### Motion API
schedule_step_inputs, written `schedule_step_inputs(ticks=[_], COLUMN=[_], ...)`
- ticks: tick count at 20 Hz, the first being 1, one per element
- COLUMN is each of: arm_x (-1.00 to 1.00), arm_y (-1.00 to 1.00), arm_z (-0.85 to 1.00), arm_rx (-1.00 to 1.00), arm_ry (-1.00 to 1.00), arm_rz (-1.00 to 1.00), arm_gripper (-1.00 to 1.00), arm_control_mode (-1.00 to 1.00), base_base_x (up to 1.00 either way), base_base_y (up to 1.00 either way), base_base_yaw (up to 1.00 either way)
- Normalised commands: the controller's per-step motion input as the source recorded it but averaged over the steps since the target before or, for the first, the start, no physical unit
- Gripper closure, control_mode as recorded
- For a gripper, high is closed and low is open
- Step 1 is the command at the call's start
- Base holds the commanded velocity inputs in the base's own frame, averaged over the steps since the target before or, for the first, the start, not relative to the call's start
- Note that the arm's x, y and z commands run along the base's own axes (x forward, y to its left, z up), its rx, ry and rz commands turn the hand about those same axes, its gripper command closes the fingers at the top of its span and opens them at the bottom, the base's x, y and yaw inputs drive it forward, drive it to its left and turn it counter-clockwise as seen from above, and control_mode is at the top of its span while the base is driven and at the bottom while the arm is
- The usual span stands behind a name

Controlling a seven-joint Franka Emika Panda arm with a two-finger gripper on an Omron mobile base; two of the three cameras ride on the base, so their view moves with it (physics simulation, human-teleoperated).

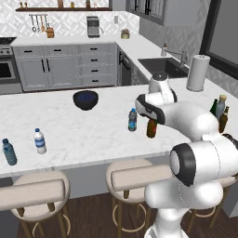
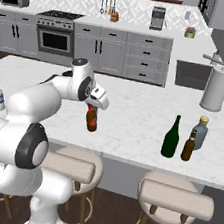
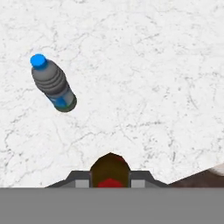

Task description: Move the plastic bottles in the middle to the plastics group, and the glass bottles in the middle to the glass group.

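Brown glass, red-capped: the shorter brown bottle stands upright near the front edge of the marble worktop, about midway along it, and the jaws are closed on its neck. The gripper comes down on it from above, so the cap sits between the two fingers; in the hand view the brown shoulders and red cap show right between the dark fingertips. In the left base view the same bottle is partly hidden behind the white arm.

Just beside it, toward the left end of the worktop, stands the small clear plastic water bottle with a blue cap and blue label, upright and apart from the jaws; the hand view shows it from above on bare marble.

Far along toward the left end, near the front edge, are two more blue-capped water bottles, well apart from the held one: a white-labelled one and a bluish-labelled one nearer the corner.

Toward the right end, near the front edge, the tall dark green wine bottle stands just beside a small amber-brown bottle and a grey-blue bottle with a tan cap.

Farther back sit a dark bowl and a paper towel roll.
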Motion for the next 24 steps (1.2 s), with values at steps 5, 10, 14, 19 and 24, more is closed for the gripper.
schedule_step_inputs(ticks=[5, 10, 14, 19, 24], arm_x=[-0.09, 0.05, 0.00, 0.00, 0.02], arm_y=[-0.88, -0.89, -0.82, -0.82, -0.67], arm_z=[0.02, 0.10, 0.06, 0.00, -0.09], arm_rx=[0.00, 0.00, 0.00, 0.00, 0.00], arm_ry=[-0.02, 0.02, 0.00, 0.00, 0.00], arm_rz=[-0.18, -0.20, -0.19, -0.20, -0.19], arm_gripper=[1.00, 1.00, 1.00, 1.00, 1.00], arm_control_mode=[-1.00, -1.00, -1.00, -1.00, -1.00], base_base_x=[0.00, 0.00, 0.00, 0.00, 0.00], base_base_y=[0.00, 0.00, 0.00, 0.00, 0.00], base_base_yaw=[0.00, 0.00, 0.00, 0.00, 0.00])
